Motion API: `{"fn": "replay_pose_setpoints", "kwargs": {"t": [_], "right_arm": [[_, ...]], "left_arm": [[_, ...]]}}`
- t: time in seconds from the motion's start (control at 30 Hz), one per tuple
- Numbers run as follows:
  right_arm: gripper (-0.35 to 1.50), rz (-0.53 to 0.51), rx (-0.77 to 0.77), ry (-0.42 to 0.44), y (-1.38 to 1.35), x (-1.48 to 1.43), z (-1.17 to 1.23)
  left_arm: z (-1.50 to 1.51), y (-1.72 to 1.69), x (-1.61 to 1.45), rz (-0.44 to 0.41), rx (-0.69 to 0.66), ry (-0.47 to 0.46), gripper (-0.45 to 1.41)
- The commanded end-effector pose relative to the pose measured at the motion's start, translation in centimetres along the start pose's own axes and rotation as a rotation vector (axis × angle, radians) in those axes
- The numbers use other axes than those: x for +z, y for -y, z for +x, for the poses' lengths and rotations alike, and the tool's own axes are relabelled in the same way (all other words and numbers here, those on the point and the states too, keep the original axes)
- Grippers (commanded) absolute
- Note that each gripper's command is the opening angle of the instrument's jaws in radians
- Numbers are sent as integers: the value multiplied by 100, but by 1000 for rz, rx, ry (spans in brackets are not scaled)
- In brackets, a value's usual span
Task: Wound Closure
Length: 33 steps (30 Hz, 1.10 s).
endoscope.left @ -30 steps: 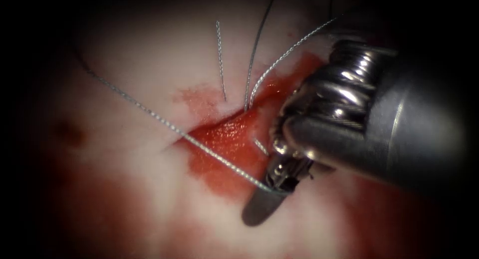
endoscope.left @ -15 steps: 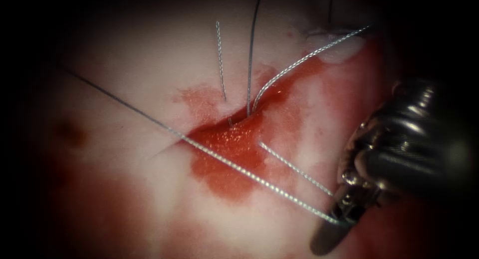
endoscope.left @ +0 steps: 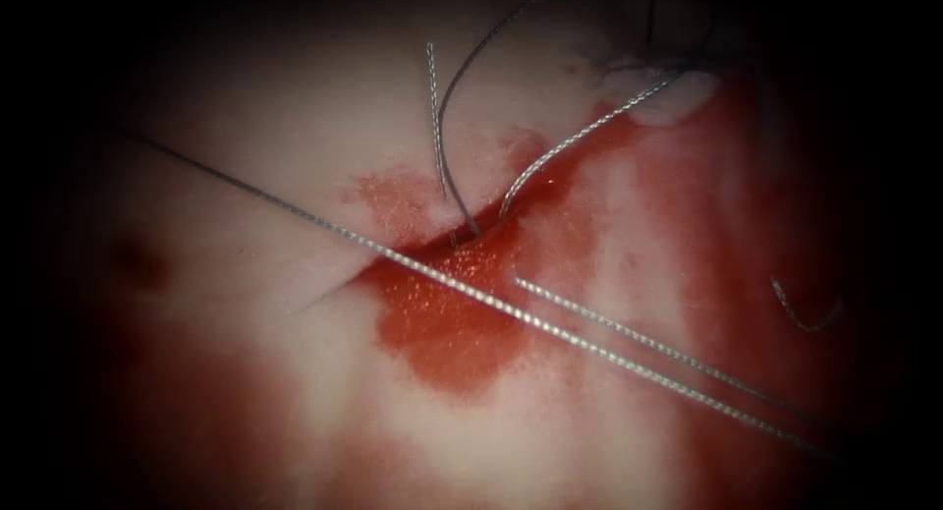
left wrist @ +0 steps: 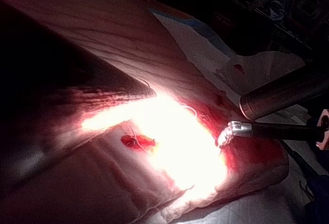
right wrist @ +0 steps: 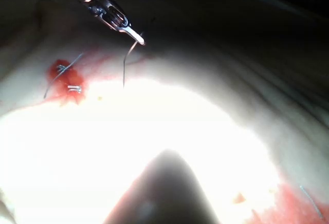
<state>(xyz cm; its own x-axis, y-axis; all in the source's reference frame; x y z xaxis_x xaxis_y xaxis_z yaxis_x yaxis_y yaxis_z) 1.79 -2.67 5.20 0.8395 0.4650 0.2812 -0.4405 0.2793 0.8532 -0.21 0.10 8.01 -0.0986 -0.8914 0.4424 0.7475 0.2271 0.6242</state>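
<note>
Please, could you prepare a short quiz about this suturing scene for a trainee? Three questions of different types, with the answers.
1. True or false: the tissue around the cut is dry and unstained.
2. In the endoscope view, how many thread strands run side by side toward the lower right? A) one B) two C) five
3. Fill in: the longer strand crosses over a pool of ____ fluid.

Key: 1 false; 2 B; 3 red.
</note>
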Motion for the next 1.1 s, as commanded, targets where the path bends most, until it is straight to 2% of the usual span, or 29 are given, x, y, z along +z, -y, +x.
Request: {"fn": "replay_pose_setpoints", "kwargs": {"t": [0.03,0.13,0.37,0.6,0.93,1.1], "right_arm": [[-35,-2,-11,1,3,-2,0],[-35,-4,-29,-4,-1,-1,-20],[-35,-32,-56,6,-4,-2,-55],[-35,-38,-69,9,-7,0,-80],[-35,-58,-110,26,-11,-4,-133],[-35,-51,-111,-18,-9,-5,-147]], "left_arm": [[-11,1,4,-10,5,12,-45],[-16,-8,-4,-61,7,26,-45],[-25,-23,-19,-106,-7,38,-45],[-32,-37,-31,-132,-16,44,-45],[-37,-46,-41,-156,-30,49,-45],[-39,-53,-47,-162,-29,50,-45]]}}
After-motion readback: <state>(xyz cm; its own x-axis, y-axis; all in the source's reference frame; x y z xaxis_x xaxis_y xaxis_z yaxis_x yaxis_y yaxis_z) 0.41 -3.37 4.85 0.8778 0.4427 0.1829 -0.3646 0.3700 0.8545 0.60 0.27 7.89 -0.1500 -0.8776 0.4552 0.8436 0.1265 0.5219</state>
